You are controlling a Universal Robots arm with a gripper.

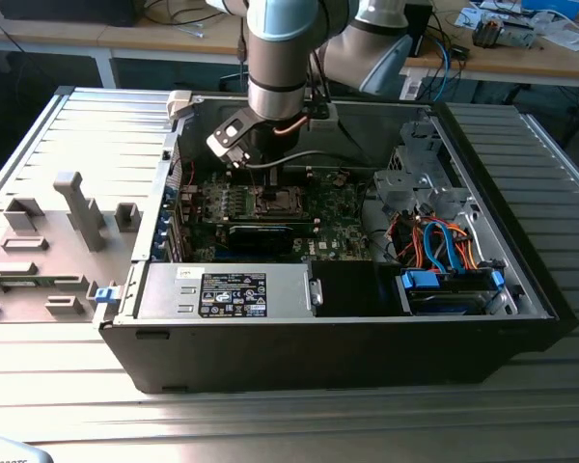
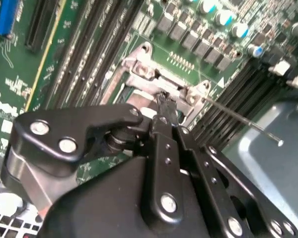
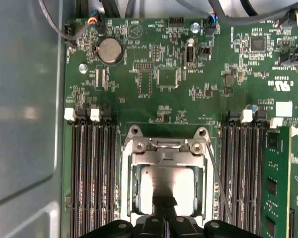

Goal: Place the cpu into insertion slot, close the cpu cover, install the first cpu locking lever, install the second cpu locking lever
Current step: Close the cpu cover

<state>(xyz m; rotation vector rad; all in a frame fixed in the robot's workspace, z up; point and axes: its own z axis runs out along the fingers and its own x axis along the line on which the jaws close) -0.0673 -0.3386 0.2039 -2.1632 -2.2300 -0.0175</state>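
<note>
Your gripper [image 3: 164,207] sits nearest in both wrist views, fingers pinched together w/ nothing between them, tips down at one end of the insertion slot [image 3: 125,194]. Right beside the tips lies the cpu [image 3: 183,184], silvery top up, already seated in that slot. The cpu cover [image 3: 168,150] looks folded down round it, window framing the chip, but I can't tell if it's fully flat. Just beside it a thin locking lever [image 3: 220,187] stands free, not hooked. So I'd judge you're approx at the end of step 2 — cover closing, no lever latched yet. Lever work would call for catching that slim rod w/o nudging the frame. Further out, memory slots [image 3: 92,174] flank the socket, then the coin cell [image 3: 111,51]
</note>
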